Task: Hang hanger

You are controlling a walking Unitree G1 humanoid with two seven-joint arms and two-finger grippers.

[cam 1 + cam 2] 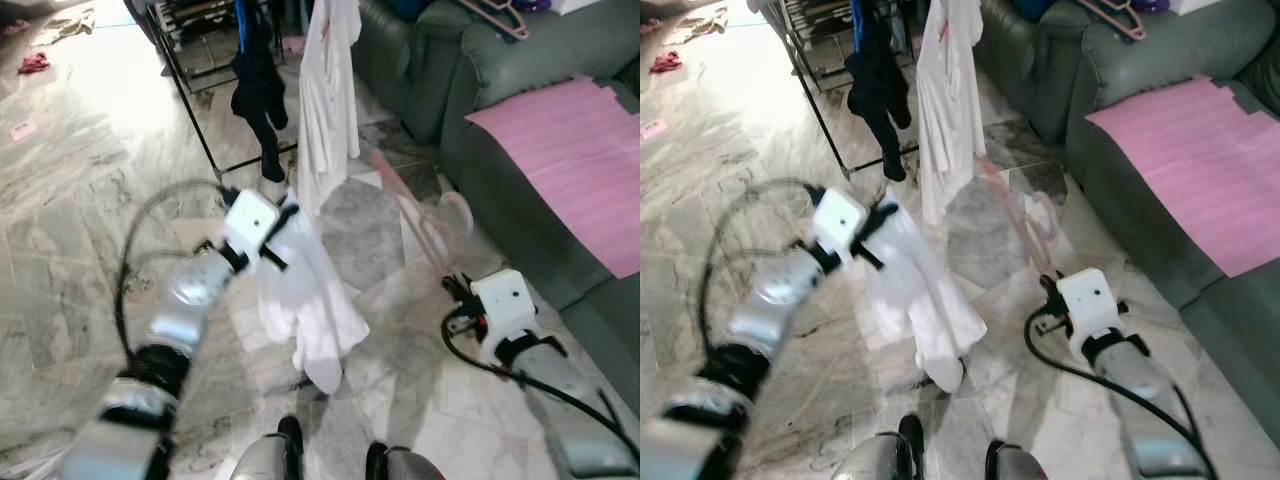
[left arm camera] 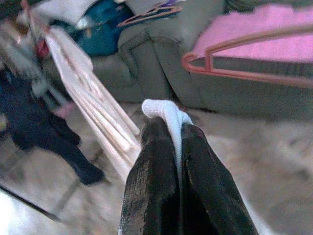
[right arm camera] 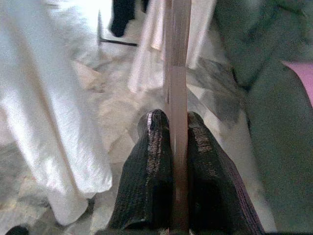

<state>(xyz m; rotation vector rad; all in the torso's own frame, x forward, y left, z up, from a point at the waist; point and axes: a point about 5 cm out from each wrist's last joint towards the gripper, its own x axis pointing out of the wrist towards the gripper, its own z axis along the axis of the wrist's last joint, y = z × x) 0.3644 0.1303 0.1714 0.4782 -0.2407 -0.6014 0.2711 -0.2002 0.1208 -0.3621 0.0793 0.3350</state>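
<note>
Hanger work turns on the translucent pink plastic hanger point(image 1: 415, 215), pinched between the pressed fingers of the right end effector point(image 3: 178, 128); its long axis rises from there toward the black metal clothes rack point(image 1: 190, 75), well apart ahead. Left end effector point(image 2: 172, 128), nearer that rack, pinches a white cloth garment point(image 1: 305, 300) hanging below it.

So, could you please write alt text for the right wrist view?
The right end effector is shut on a pink hanger that runs straight ahead. A white garment hangs beside it over the marble floor, near a grey sofa.
</note>
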